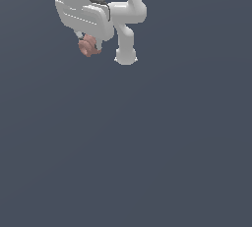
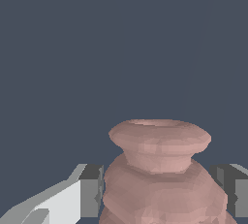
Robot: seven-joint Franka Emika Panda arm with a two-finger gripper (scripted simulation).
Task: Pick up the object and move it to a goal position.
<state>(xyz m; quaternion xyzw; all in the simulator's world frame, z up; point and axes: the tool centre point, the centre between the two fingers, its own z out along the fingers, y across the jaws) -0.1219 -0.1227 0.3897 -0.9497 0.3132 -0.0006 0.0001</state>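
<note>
The object (image 1: 88,47) is a small lumpy pinkish-brown blob hanging under the white robot hand at the upper part of the exterior view's left half. In the wrist view the object (image 2: 160,169) looks like a ridged, vase-like lump with a flared rim. It sits between the two dark fingertips (image 2: 91,191), which press against its sides. My gripper (image 2: 162,194) is shut on it. In the exterior view the gripper (image 1: 89,44) is mostly hidden by the hand and the object, and the fingers barely show.
The white arm links and the robot base (image 1: 126,56) stand just to the exterior view's right of the hand. A plain dark blue-grey surface (image 1: 147,147) fills everything else.
</note>
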